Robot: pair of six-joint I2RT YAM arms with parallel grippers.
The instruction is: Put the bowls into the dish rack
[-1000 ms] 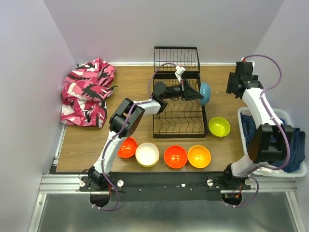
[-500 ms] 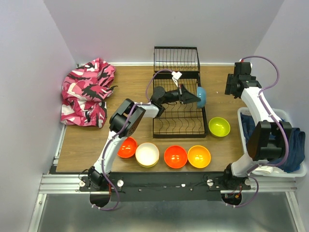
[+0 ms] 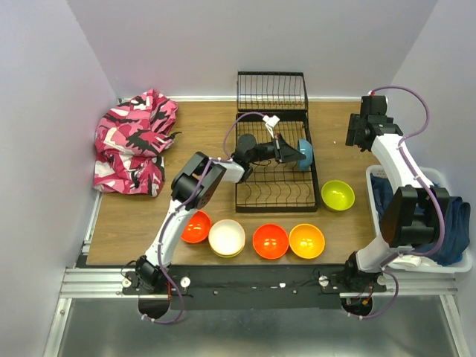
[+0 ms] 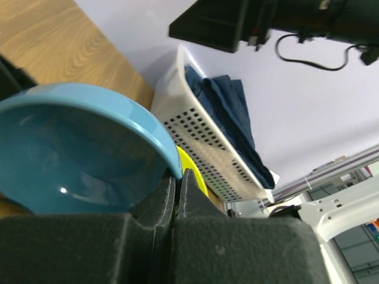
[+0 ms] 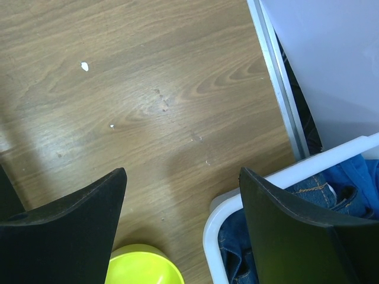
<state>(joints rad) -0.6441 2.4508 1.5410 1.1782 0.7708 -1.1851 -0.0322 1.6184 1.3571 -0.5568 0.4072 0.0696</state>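
Note:
My left gripper (image 3: 292,151) is shut on the rim of the blue bowl (image 3: 304,153) and holds it on edge over the right side of the black wire dish rack (image 3: 275,186). In the left wrist view the blue bowl (image 4: 77,148) fills the left, its rim pinched between the pads (image 4: 177,189). A lime green bowl (image 3: 338,195) lies right of the rack; it also shows in the right wrist view (image 5: 145,269). Red-orange (image 3: 196,227), cream-white (image 3: 227,237), red (image 3: 271,241) and orange (image 3: 306,240) bowls line the near edge. My right gripper (image 5: 183,195) is open and empty, high at the back right.
A white basket (image 3: 387,178) of blue cloth (image 5: 296,236) stands at the right edge. A pink camouflage cloth (image 3: 134,141) is heaped at the back left. The rack's hinged flap (image 3: 271,91) stands up at the far end.
My left gripper has come down with the blue bowl over the right side of the rack. The right arm has barely moved.

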